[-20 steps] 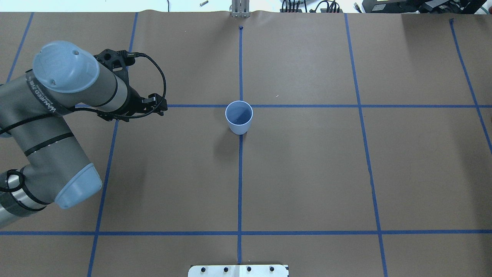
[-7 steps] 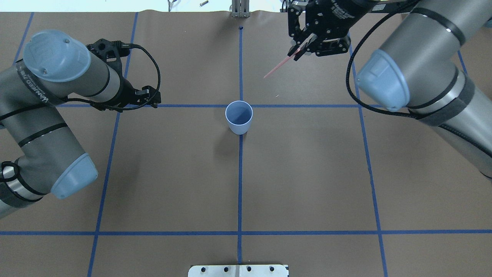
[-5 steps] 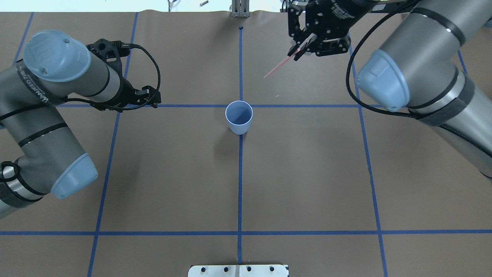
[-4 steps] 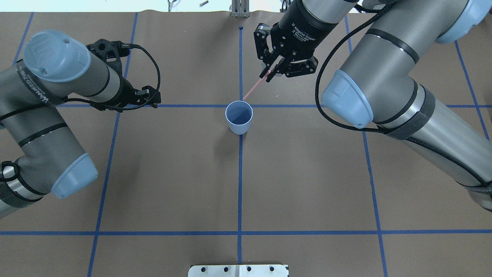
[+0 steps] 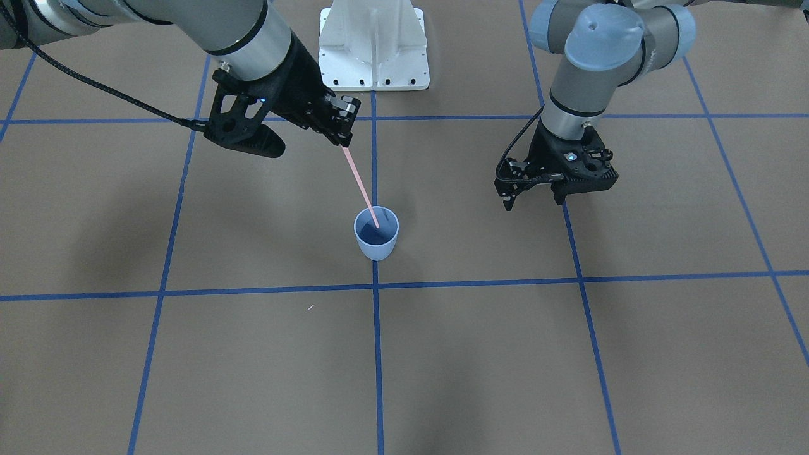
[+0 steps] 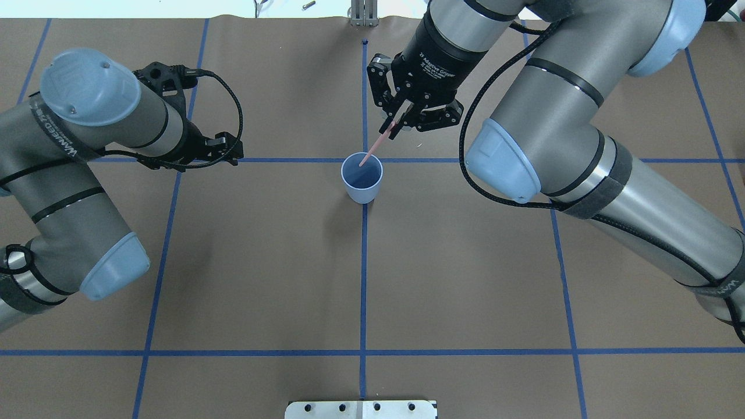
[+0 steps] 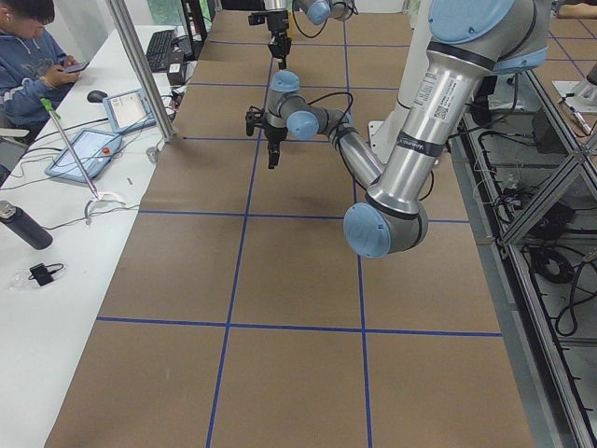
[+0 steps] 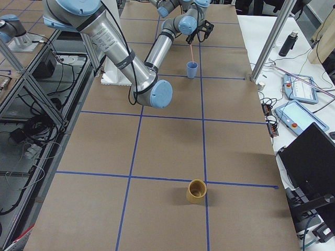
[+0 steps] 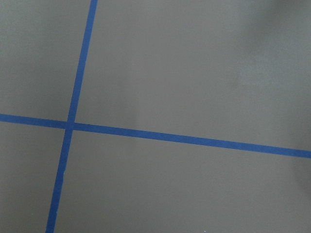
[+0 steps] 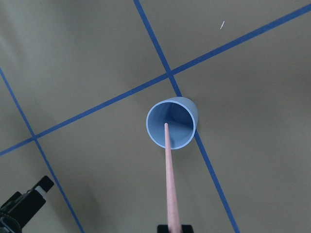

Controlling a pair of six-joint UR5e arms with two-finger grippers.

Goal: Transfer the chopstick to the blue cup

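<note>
Over the middle of the table [image 6: 465, 262], the right arm reaches out long and bends its wrist down. The right gripper [image 6: 394, 124] is pinched tight on the top end of the chopstick [image 6: 375, 146]. The chopstick slants down, and its low tip is inside the mouth of the blue cup [image 6: 362, 196] (I cannot tell if it touches the bottom). The left arm is folded at its own side. The left gripper [image 5: 532, 200] points down above the table, fingers spread, holding nothing, well apart from the blue cup. The blue cup stands upright where two tape lines [image 6: 291, 160] cross, well away from the table's edges. A brown cup [image 8: 196, 192] stands far off, near the table's right end.
</note>
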